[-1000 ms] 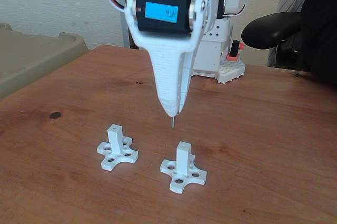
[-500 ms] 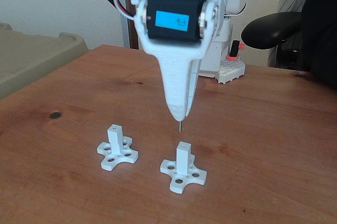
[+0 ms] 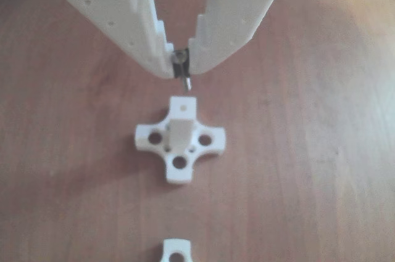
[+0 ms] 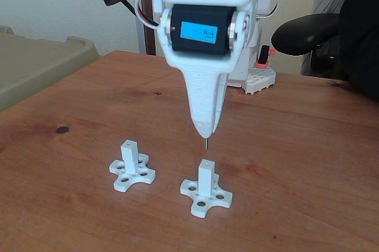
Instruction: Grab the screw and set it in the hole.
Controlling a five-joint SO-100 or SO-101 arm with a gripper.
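Claw [image 4: 205, 131] tips were pinched on the screw [image 4: 205, 143] in the fixed view, the thin dark shank hanging straight down out of the white fingertips, its end in the air above the table [image 4: 308, 163]. Directly below, toward 6 o'clock, stood a white post [image 4: 206, 176] on a cross-shaped base [image 4: 205, 195], with the hole [image 4: 206, 162] as a small dot in its top face; a clear gap separated the screw's end from that face. A second post [image 4: 129, 154] on its own base stood off at 9 o'clock from the first. In the other view the claw [image 3: 181, 63] gripped the screw [image 3: 182, 71] by its head between the two white jaws, and the hole [image 3: 182, 106] lay just at 6 o'clock of the screw's tip.
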